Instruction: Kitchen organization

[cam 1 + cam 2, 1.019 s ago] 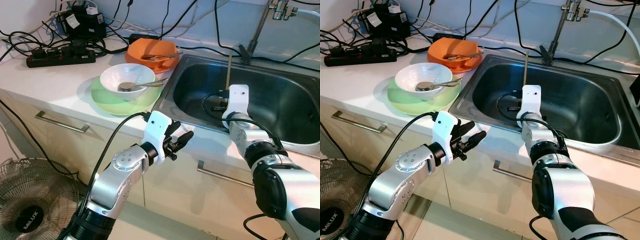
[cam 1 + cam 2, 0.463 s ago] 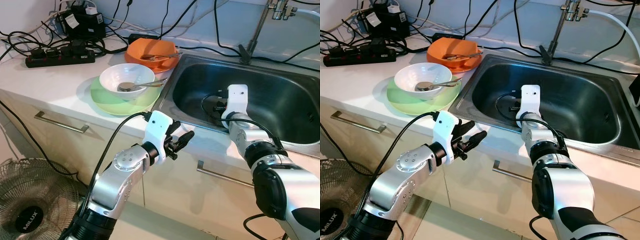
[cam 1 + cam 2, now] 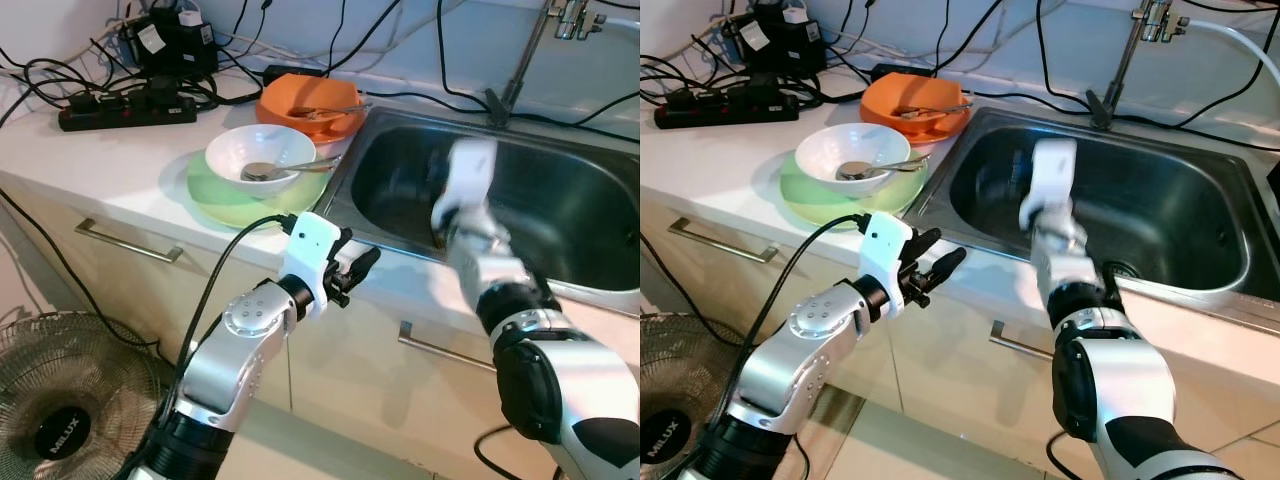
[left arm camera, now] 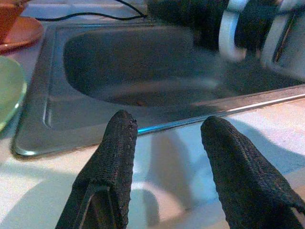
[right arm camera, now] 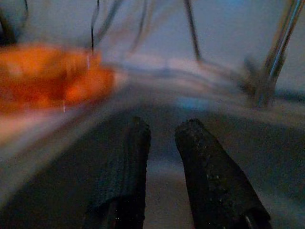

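left end effector [image 4: 164, 143] wide by sink [image 3: 400, 150]; right end effector [image 5: 162, 143] narrow, empty

Sink [image 3: 560, 285]: set in the counter [image 3: 120, 165], right of the dishes.
Bowl [image 3: 260, 158]: sat on a plate [image 3: 215, 195], just left of the sink; spoon [image 3: 285, 172] lay in it.
Second bowl [image 3: 310, 105]: behind the first.
Power strip [image 3: 125, 105]: behind-left, on the counter.
Faucet [image 3: 520, 60]: behind the sink.
Fan [image 3: 65, 400]: on the floor, lower left.
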You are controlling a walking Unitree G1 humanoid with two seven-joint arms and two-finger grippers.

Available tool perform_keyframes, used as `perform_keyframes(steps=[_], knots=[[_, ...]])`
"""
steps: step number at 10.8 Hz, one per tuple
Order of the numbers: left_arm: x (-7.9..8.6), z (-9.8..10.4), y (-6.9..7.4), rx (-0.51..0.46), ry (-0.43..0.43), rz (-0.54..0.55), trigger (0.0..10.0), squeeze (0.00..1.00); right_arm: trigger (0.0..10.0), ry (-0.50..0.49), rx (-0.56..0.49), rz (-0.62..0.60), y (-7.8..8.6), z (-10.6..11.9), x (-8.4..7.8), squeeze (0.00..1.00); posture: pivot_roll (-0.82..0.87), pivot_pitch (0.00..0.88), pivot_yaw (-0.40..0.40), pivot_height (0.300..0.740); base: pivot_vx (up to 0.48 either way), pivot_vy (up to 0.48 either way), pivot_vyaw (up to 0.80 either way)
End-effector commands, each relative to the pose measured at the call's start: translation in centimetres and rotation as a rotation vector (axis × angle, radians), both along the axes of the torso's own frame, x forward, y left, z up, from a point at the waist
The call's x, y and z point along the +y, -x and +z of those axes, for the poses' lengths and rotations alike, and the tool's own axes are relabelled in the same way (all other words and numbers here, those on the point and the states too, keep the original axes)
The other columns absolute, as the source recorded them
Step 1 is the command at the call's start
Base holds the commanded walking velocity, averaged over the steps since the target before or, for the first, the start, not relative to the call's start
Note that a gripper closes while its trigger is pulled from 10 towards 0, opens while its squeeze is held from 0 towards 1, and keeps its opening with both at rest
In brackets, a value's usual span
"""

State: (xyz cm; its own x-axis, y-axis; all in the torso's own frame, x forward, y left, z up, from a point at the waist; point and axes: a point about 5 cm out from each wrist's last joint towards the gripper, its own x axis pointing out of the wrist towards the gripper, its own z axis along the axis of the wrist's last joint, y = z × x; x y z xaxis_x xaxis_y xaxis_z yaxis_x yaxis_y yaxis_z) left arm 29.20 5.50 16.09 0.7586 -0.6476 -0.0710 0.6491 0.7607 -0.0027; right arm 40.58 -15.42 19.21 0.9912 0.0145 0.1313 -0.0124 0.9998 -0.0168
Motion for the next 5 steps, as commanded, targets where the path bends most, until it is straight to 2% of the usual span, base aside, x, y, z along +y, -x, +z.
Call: perform_keyframes(steps=[1, 2, 4, 5], knots=[[-0.4, 0.2, -0.1, -0.02, -0.007, -0.004, 10.0, 0.0, 10.0, -0.001, -0.086, 0.007, 0.3, 0.8, 0.2, 0.0, 0.23, 0.056, -0.038, 0.74, 0.0, 0.0, 0.0], [-0.4, 0.3, -0.1, -0.029, -0.01, 0.002, 10.0, 0.0, 10.0, 0.025, -0.128, 0.009, 0.6, 0.9, 0.2, 0.0, 0.22, 0.058, -0.037, 0.74, 0.0, 0.0, 0.0], [0.1, 0.6, -0.6, -0.072, -0.005, 0.047, 10.0, 0.0, 10.0, 0.003, -0.224, 0.011, 2.3, -0.3, -0.3, 0.0, 0.22, 0.057, -0.036, 0.74, 0.0, 0.0, 0.0], [0.2, 0.7, -0.6, -0.077, -0.007, 0.054, 10.0, 0.0, 10.0, 0.0, -0.238, 0.008, 2.8, -0.7, -0.6, 0.0, 0.22, 0.055, -0.036, 0.74, 0.0, 0.0, 0.0]])
